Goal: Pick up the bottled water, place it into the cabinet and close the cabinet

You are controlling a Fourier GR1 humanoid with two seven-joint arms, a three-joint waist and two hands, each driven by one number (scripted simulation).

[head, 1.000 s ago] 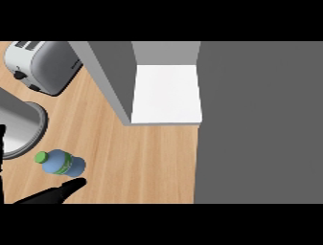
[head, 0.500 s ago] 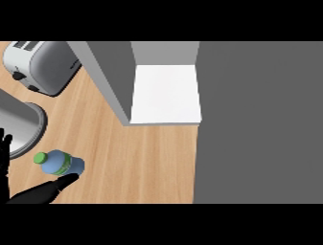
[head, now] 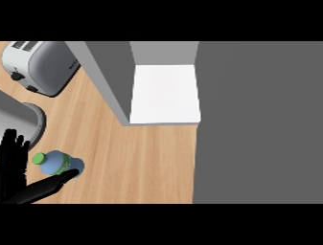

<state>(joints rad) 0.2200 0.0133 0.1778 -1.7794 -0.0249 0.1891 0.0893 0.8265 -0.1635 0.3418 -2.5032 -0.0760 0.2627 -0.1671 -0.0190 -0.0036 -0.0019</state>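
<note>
Bottled water: the bottled water (head: 59,164) stands near the worktop's (head: 135,162) front left corner, seen from almost straight above, so its green cap (head: 39,158) and blue shoulder show and little else.
Left hand: the left hand (head: 6,185) comes in at the lower left corner, spread wide. Its fingers (head: 12,148) are straight and lie just left of the bottle, and its thumb (head: 51,183) reaches along the bottle's near side.
Contact: the thumb tip seems to touch the bottle's base, though the overlap makes this hard to judge. Nothing is curled round the bottle.
Hidden: the wrist and forearm are cut off by the view's lower edge.
Right hand: it does not show.
Cabinet: the cabinet (head: 107,81) stands at the worktop's back edge, well apart from the bottle. A grey side wall and a white inner surface (head: 165,93) show, and its top is cut off.
Dark grey area: a flat dark grey area (head: 266,119) fills everything beyond the worktop's right edge. I cannot tell what it is.
Toaster: a silver toaster (head: 40,67) sits at the back left corner.
Metal vessel: a metal vessel (head: 5,124) by the left edge is partly cut off, with the fingers in front of its near rim.
</note>
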